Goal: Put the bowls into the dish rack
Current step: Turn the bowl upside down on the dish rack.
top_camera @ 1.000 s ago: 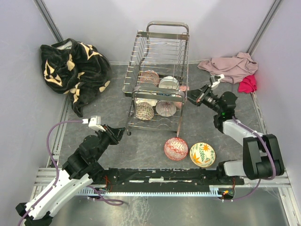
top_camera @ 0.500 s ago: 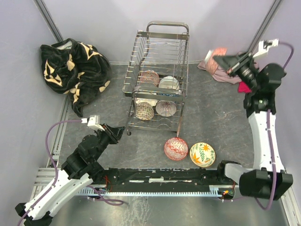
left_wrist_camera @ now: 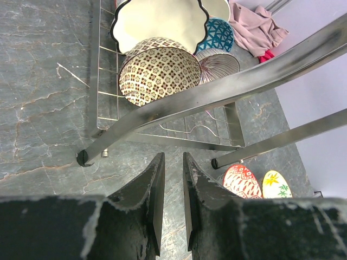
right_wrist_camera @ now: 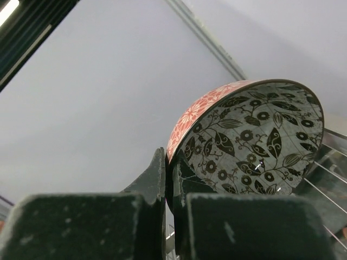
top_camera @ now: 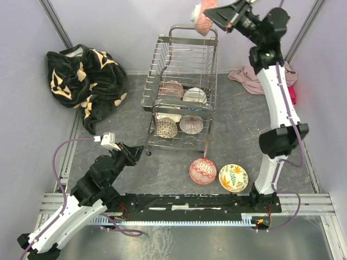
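The dish rack (top_camera: 181,81) stands at the middle back, with several bowls leaning in its lower tier (top_camera: 166,128). My right gripper (top_camera: 216,13) is raised high over the rack's far end handle, shut on the rim of a bowl (top_camera: 201,17) that is red-flowered outside. In the right wrist view the bowl (right_wrist_camera: 255,141) shows black flowers inside, its rim pinched in the gripper (right_wrist_camera: 169,162). A red patterned bowl (top_camera: 203,171) and a yellow flowered bowl (top_camera: 233,177) lie on the table in front of the rack. My left gripper (left_wrist_camera: 173,160) hovers near the rack's front left foot, jaws slightly apart and empty.
A black and cream blanket (top_camera: 84,81) is heaped at the back left. A pink cloth (top_camera: 255,78) and a red cloth (top_camera: 291,96) lie at the back right. Walls close in three sides. The rack's handle bar (left_wrist_camera: 227,86) crosses the left wrist view.
My right arm has swung from beside the rack's right side up and left, high above the rack's far end, carrying the bowl. The left arm has not moved.
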You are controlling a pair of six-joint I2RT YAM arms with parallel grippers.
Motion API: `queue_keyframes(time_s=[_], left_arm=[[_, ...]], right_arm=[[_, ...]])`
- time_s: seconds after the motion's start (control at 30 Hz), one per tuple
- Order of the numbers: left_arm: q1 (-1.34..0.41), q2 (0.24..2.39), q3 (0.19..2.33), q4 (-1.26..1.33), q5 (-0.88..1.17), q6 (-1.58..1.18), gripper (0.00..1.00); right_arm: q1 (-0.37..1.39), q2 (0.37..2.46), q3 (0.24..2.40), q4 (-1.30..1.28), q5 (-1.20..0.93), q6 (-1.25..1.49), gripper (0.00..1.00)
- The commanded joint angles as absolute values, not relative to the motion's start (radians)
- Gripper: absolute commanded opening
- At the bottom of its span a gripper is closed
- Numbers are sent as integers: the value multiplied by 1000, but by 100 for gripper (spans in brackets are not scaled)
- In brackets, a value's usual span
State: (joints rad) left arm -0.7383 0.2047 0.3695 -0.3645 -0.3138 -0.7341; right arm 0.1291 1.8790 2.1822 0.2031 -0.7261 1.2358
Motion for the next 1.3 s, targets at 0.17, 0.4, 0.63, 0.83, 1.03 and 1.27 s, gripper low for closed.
queue_keyframes(time_s=[0.17, 0.4, 0.63, 0.83, 1.03, 1.27], left_arm=[[-740, 196, 399, -325, -321, -751, 26], [-741, 196, 395, -323, -322, -751, 26], [-741, 184, 395, -328, -323, -753, 26], [-741, 184, 403, -333, -327, -750, 26], [-740, 158, 398, -339, -330, -752, 26], [-741, 154, 412, -359, -338, -745, 27]], right_arm=[[293, 2005, 2460, 57, -730, 1109, 0], [367, 2009, 2325, 75, -670, 1049, 0], [382, 2031, 2299, 37, -566, 1014, 0], [383, 2031, 2282, 8, -517, 1000, 0], [384, 2030, 2256, -14, -464, 988, 0], [383, 2018, 2225, -70, -433, 940, 2]])
